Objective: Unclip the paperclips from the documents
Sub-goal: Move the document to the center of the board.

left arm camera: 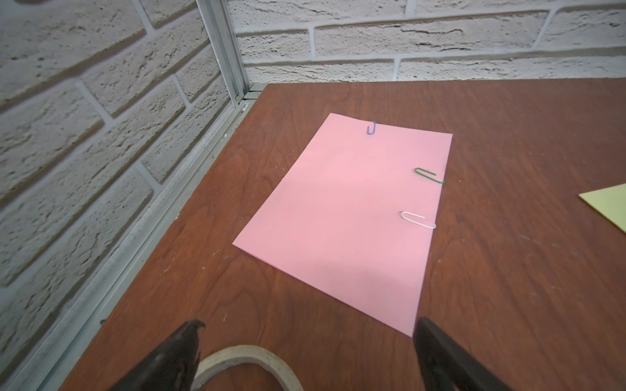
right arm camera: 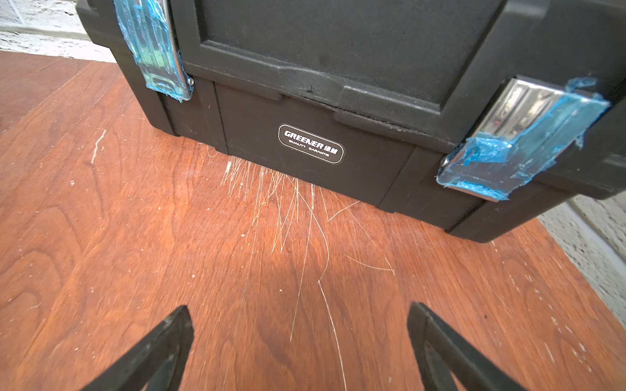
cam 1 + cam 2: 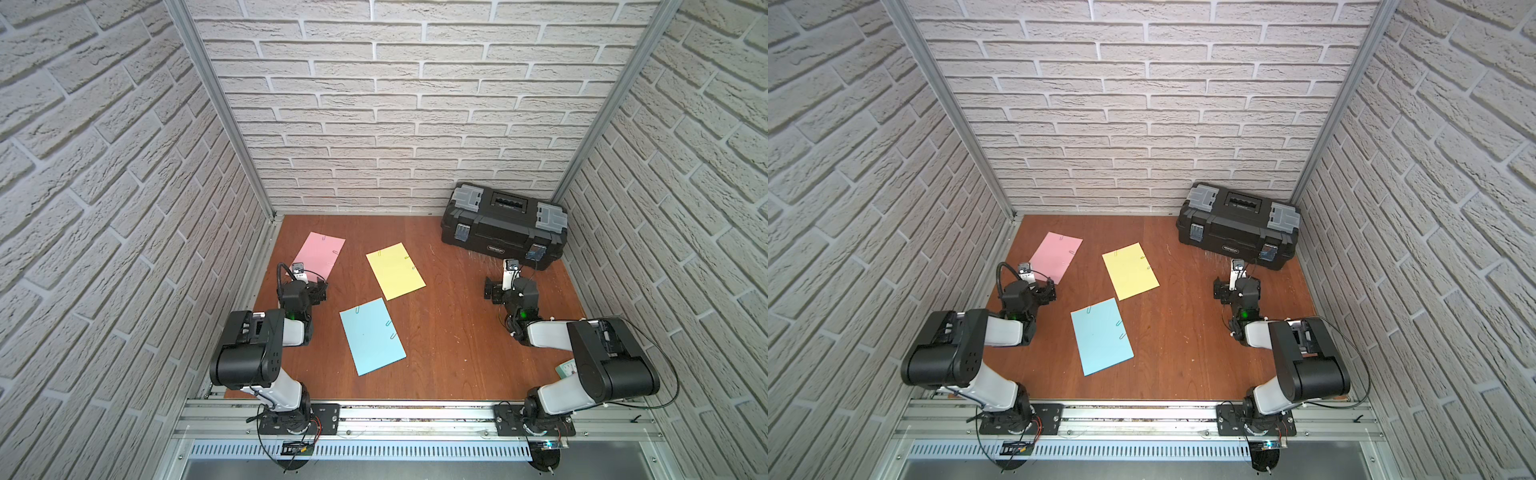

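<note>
Black toolbox (image 3: 503, 232) with grey lid clasps standing far right on the reddish wooden worktop (image 3: 449, 357), close to the brick-pattern wall (image 3: 395, 104). Fine pale scratches (image 2: 294, 210) just before it. Small teal clock (image 3: 564, 367), mostly hidden, near right.

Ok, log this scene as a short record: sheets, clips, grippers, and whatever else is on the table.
pink sheet: flat on the table, far left
clips on pink sheet: blue clip, green clip, white clip, all on its edges
yellow sheet: flat, centre, clips along its edges
light blue sheet: flat, nearest the robot, clips along its edges
left gripper: open, empty, by the pink sheet's near corner
right gripper: open, empty, facing the toolbox
toolbox: black, closed, far right corner
</note>
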